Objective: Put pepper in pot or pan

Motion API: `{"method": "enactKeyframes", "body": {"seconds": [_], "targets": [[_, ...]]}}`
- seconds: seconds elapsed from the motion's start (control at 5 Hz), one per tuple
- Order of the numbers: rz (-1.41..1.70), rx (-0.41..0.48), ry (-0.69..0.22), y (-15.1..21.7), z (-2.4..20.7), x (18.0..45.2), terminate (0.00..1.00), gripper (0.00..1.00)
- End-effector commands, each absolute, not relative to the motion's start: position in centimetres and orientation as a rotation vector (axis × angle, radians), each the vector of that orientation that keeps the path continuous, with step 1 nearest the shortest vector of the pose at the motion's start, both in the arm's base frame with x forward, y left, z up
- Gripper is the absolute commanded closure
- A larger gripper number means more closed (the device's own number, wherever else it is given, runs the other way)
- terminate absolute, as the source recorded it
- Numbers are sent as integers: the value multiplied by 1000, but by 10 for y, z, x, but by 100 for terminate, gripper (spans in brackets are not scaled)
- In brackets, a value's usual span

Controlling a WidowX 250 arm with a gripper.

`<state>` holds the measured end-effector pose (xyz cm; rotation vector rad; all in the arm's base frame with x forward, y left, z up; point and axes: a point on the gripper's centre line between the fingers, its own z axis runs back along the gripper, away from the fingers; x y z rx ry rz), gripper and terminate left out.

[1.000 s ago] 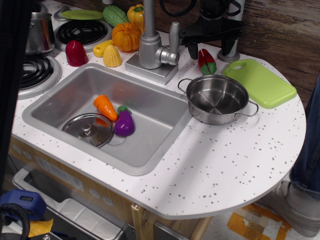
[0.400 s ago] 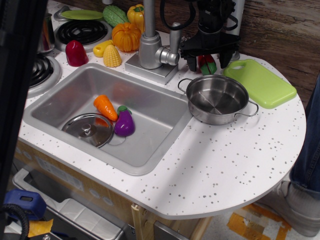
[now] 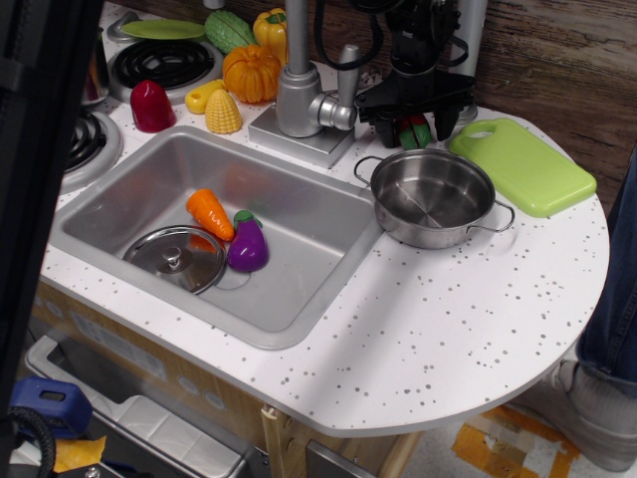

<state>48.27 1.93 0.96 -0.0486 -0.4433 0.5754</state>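
The small red and green pepper (image 3: 409,131) lies on the white counter just behind the pot, mostly hidden under my gripper. My black gripper (image 3: 412,121) has come down over it, with a finger on each side; the jaws stand apart and I see no grip on it. The wide shallow steel pot (image 3: 434,196) with two loop handles stands empty on the counter in front of the gripper, right of the sink.
A green cutting board (image 3: 520,162) lies right of the gripper. The faucet (image 3: 303,95) stands to its left. The sink (image 3: 129,199) holds a carrot (image 3: 210,213), an eggplant (image 3: 248,245) and a steel lid (image 3: 176,257). Toy vegetables and stove burners sit at the back left.
The gripper has descended from above the pepper down onto it, and now covers most of it. The camera view has not shifted. The pepper and pot have not moved.
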Motion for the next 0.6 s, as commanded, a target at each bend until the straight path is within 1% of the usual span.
{"method": "enactKeyframes", "body": {"seconds": [0.0, 0.2, 0.4], "targets": [[588, -16, -505, 26, 43, 492, 0, 100], [578, 48, -513, 23, 71, 492, 0, 100], [593, 112, -512, 17, 99, 484, 0, 100]]}}
